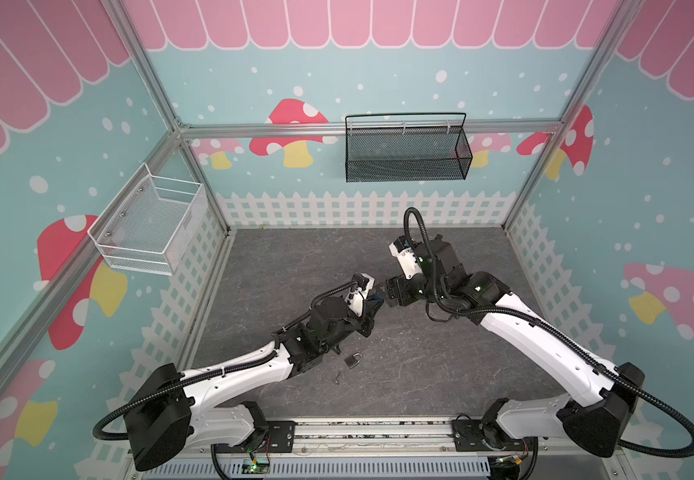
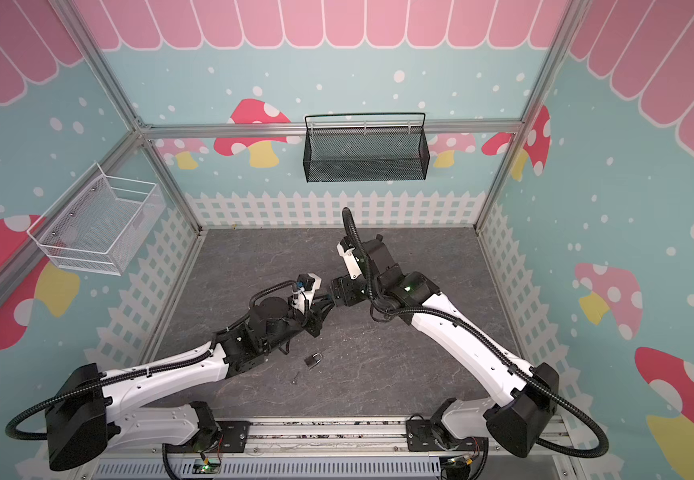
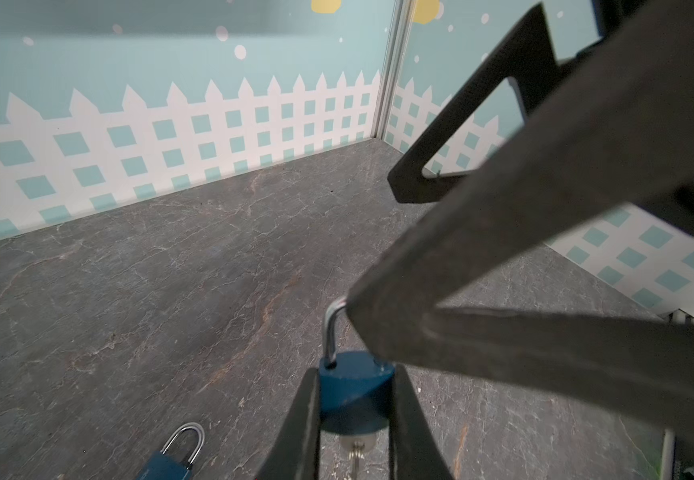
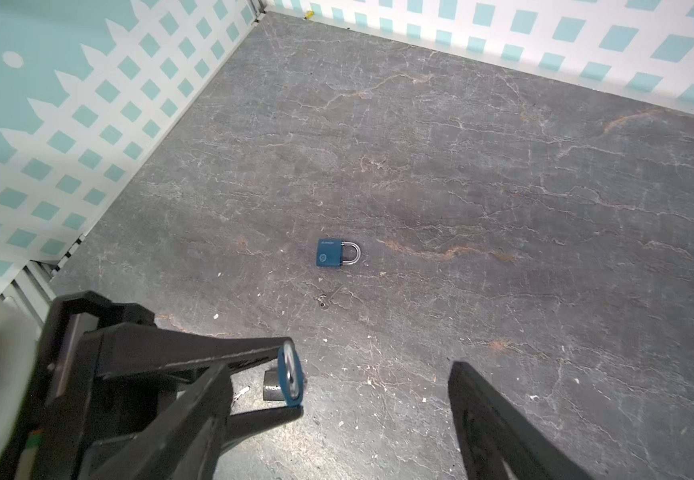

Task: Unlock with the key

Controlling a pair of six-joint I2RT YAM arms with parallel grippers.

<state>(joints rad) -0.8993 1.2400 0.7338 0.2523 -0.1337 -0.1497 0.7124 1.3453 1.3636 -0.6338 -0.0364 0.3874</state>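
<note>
Left tool (image 3: 355, 376): pressed together on the body of a blue padlock (image 3: 351, 395), one finger on each flat side. The lock is held above the table (image 3: 150, 291), near its middle, with the steel shackle pointing away from the wrist. A key (image 3: 355, 455) projects from the underside of the lock body, between the two fingers.

Right tool (image 3: 372, 241): jaws spread wide, nothing gripped between them. It faces the left tool tip to tip in both top views. The tip of its nearer finger (image 3: 503, 257) overlaps the top of the shackle in the left wrist view; contact cannot be confirmed.

A second padlock (image 4: 334, 253), also blue and with its shackle seated, lies flat on the table nearer the arm bases, well apart from both tools. A loose key (image 4: 328, 297) lies just beside it, not touching.
</note>
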